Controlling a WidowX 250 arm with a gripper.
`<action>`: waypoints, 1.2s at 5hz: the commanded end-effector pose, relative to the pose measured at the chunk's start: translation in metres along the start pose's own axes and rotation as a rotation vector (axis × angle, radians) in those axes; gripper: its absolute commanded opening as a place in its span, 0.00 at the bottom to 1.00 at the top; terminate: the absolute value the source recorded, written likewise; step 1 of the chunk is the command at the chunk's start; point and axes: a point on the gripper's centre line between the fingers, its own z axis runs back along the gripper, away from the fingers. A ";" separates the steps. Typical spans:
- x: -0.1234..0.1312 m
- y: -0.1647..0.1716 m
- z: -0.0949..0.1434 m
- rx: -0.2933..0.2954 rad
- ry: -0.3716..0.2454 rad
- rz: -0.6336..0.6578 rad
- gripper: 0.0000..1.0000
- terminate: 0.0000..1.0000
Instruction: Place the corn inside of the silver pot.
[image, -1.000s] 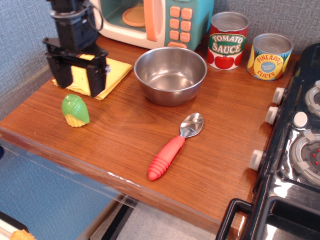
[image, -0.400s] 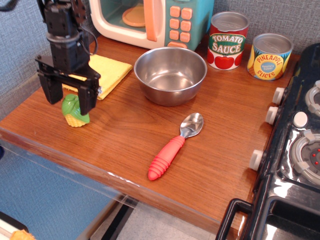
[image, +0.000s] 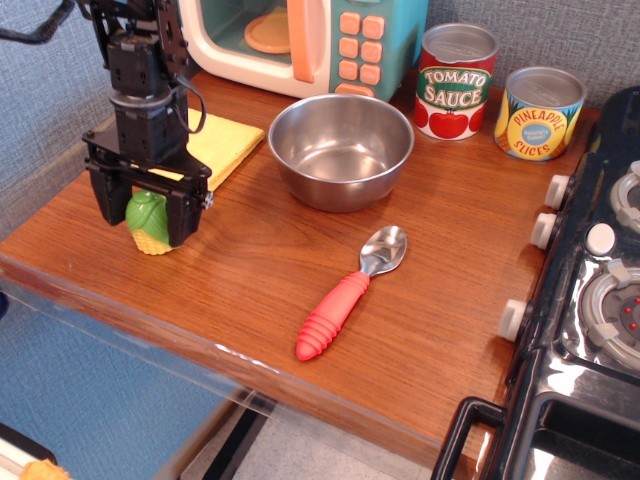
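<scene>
The corn (image: 150, 221), green husk with yellow kernels at its base, stands on the wooden counter at the left. My black gripper (image: 143, 212) is open and lowered around it, one finger on each side; I cannot tell whether the fingers touch it. The silver pot (image: 341, 149) is empty and sits to the right, toward the back of the counter.
A yellow cloth (image: 222, 141) lies behind the gripper. A toy microwave (image: 305, 40) stands at the back, a tomato sauce can (image: 455, 82) and a pineapple can (image: 539, 112) at the back right. A red-handled spoon (image: 349, 293) lies mid-counter. A toy stove (image: 590, 300) borders the right.
My gripper has come down almost straight over the corn, so its open fingers now straddle it. The corn has not moved.
</scene>
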 end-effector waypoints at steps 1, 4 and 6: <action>0.002 0.002 0.007 -0.004 -0.037 0.021 0.00 0.00; -0.003 -0.019 0.060 -0.046 -0.130 -0.003 0.00 0.00; 0.044 -0.071 0.111 -0.164 -0.160 0.000 0.00 0.00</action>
